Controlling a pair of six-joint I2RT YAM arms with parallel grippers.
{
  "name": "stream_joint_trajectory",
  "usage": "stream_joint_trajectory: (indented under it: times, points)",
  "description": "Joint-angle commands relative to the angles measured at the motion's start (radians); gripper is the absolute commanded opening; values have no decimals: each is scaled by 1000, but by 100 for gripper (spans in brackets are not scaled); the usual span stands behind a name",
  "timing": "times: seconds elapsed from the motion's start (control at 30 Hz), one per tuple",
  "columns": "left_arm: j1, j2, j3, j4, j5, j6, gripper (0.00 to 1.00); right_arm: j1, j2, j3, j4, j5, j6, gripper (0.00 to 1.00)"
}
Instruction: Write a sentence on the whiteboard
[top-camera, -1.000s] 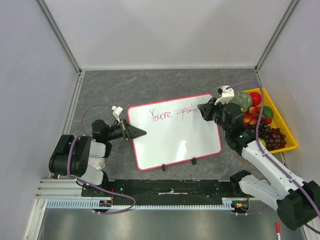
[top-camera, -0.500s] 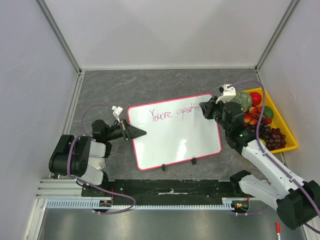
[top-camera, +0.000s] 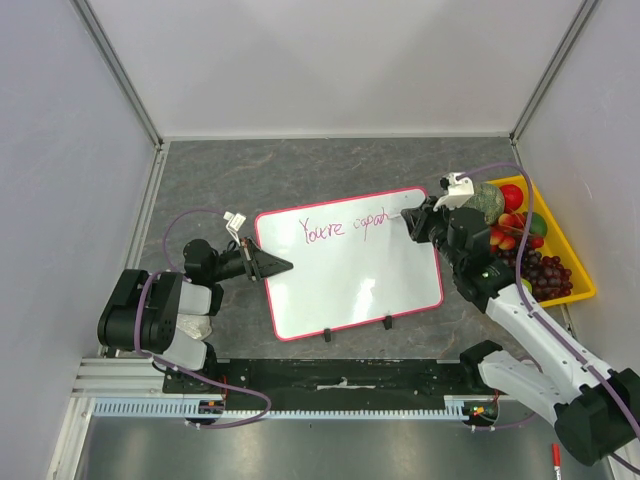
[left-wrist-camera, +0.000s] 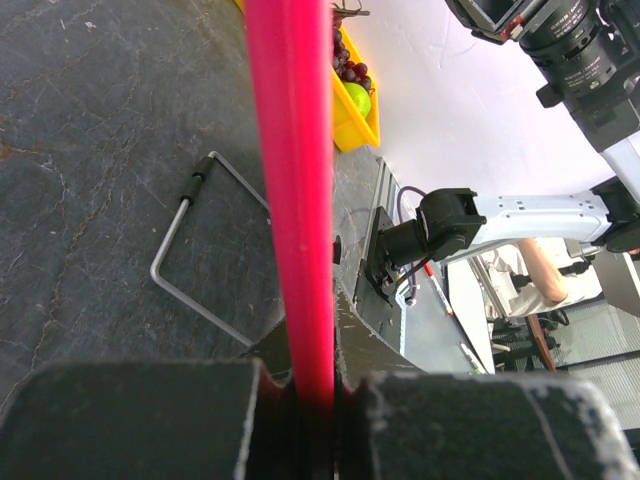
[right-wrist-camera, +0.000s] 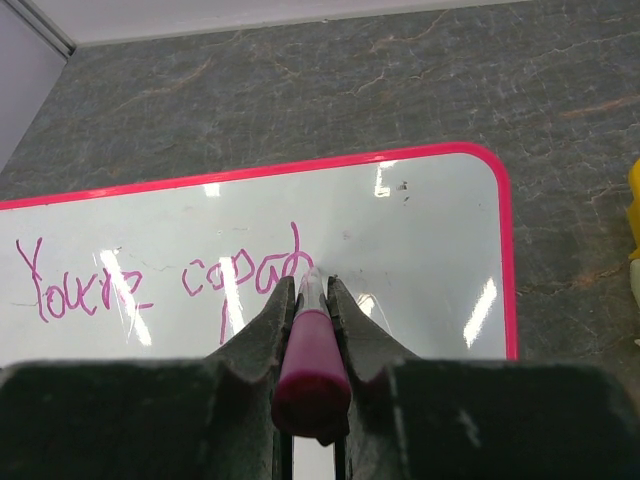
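The whiteboard (top-camera: 350, 285) stands propped at a tilt mid-table, pink-rimmed, two black clips on its near edge. The sentence (top-camera: 344, 227) reads about "You're capab" in one magenta line; it also shows in the right wrist view (right-wrist-camera: 160, 285). My right gripper (top-camera: 410, 218) is shut on a magenta marker (right-wrist-camera: 312, 345), its tip touching the whiteboard (right-wrist-camera: 420, 290) just right of the last letter. My left gripper (top-camera: 283, 266) is shut on the whiteboard's left rim (left-wrist-camera: 290, 200), which fills the left wrist view as a red bar.
A yellow tray (top-camera: 578, 262) of toy fruit stands at the right, close behind my right wrist. A red pen (top-camera: 555, 456) lies off the table at the bottom right. Grey walls close in the table on three sides.
My right gripper has moved a little to the right along the top line, and the writing has grown from "capa" to about "capab". The left arm has not moved.
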Motion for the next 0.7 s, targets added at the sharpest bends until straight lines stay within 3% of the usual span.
stream_joint_trajectory:
  times: [0.0, 0.27, 0.67]
  points:
    - [-3, 13, -11, 17, 5, 88, 2, -2, -17, -28, -29, -44, -9, 0]
    - [-3, 13, -11, 17, 5, 88, 2, -3, 9, -29, 32, -102, 48, 0]
    - [-3, 11, -11, 17, 5, 88, 2, -25, -40, 49, 38, -50, 54, 0]
